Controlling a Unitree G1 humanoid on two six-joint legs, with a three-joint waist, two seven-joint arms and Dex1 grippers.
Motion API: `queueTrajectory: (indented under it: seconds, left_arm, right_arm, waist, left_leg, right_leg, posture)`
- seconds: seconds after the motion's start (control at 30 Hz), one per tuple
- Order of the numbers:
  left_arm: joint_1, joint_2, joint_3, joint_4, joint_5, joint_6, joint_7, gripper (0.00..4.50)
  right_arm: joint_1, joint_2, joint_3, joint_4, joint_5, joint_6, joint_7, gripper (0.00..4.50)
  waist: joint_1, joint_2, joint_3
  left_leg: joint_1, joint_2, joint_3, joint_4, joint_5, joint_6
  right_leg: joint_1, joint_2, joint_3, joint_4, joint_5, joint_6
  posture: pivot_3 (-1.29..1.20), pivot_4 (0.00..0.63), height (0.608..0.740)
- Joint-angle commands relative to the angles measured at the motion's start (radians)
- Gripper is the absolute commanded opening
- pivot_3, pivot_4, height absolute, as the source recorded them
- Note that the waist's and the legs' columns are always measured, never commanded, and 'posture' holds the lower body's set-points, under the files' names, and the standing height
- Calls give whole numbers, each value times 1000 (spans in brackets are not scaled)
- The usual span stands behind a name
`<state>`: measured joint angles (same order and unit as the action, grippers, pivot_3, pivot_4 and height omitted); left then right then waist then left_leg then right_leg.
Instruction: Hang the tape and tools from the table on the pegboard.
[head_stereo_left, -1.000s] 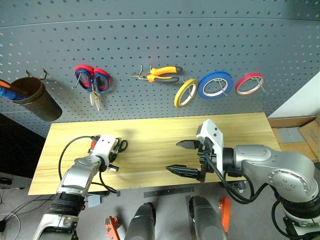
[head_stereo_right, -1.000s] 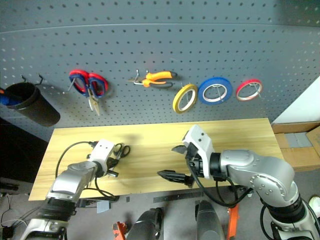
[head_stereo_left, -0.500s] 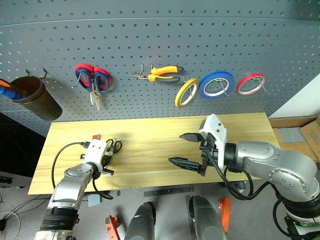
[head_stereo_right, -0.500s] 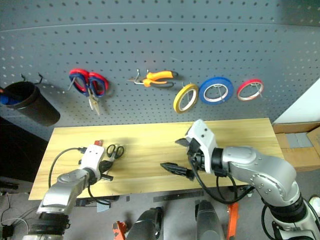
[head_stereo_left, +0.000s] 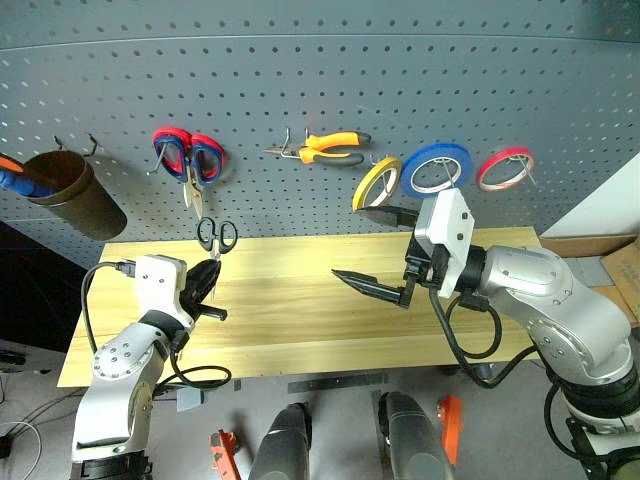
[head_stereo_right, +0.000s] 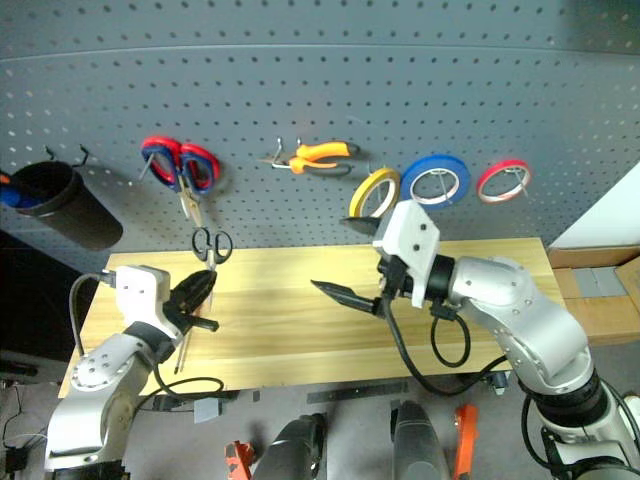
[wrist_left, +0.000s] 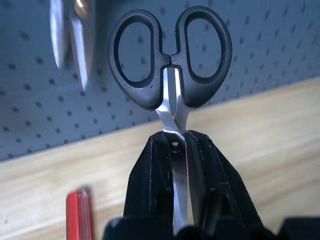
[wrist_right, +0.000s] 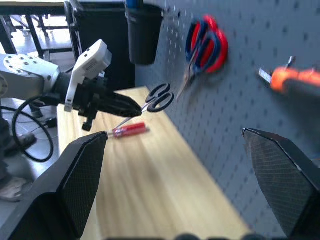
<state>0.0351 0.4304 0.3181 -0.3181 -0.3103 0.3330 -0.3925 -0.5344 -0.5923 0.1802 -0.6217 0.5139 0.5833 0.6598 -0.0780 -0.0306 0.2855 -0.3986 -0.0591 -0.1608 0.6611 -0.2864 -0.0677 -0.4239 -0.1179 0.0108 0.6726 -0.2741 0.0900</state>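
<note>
The pegboard (head_stereo_left: 300, 70) is dark grey, dotted with rows of small holes. The surface (head_stereo_left: 300, 300) is light yellowish wood with visible grain. The scissors (head_stereo_left: 215, 238) have black handles and silvery blades, and the left tool (head_stereo_left: 205, 281) has black fingers. On the board hang red-and-blue scissors (head_stereo_left: 187, 157), orange-and-black pliers (head_stereo_left: 322, 148), and yellow (head_stereo_left: 374, 184), blue (head_stereo_left: 434, 169) and red (head_stereo_left: 504, 169) tape rings. The screwdriver (wrist_right: 129, 130) is red-handled.

The pegboard (head_stereo_left: 320, 90) stood behind the table (head_stereo_left: 300, 300). On it, from nine toward three o'clock, hung a cup (head_stereo_left: 70, 195), scissors (head_stereo_left: 187, 160), pliers (head_stereo_left: 325, 148) and three tape rings (head_stereo_left: 432, 168). A second pair of scissors (head_stereo_left: 215, 238) was raised above the table's nine-o'clock end, a screwdriver (wrist_right: 125, 131) lying on the tabletop beneath.
</note>
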Motion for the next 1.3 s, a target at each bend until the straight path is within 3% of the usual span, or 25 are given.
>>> queueTrajectory:
  seconds: [0.03,0.5,0.8,1.0,1.3]
  left_arm:
    - [16,4,52,-78,-18,-40,11,128]
    - [-48,4,35,-154,-40,-40,27,128]
    - [23,25,-33,-190,73,-182,-11,128]
    - [16,-11,-5,-190,131,-233,72,128]
    - [-21,-20,15,-172,92,-190,105,128]
  right_arm:
    - [-19,4,-19,-7,-25,-99,58,4500]
    - [-33,32,-11,53,-104,-184,104,4500]
    - [-25,24,-33,118,-120,-237,149,4500]
    - [-4,28,-23,130,-146,-272,157,4500]
    - [-17,35,-13,131,-152,-270,162,4500]
  waist:
    - [3,0,0]
    - [27,-4,-13]
    - [28,-4,-24]
    - [30,-4,-38]
    - [29,-4,-57]
  left_leg:
    - [0,0,0,0,0,0]
    - [0,0,0,1,1,-1]
    - [0,0,0,1,1,-1]
    - [1,0,1,1,1,-1]
    - [1,0,1,2,1,-1]
  right_leg:
    - [0,0,0,0,0,0]
    - [0,0,0,0,0,0]
    - [0,0,0,0,0,0]
    - [1,0,0,1,0,0]
    - [1,0,0,2,1,0]
  posture:
    - [-69,236,740]
    - [-51,181,740]
    - [-52,175,740]
    - [-49,169,740]
    - [-49,164,740]
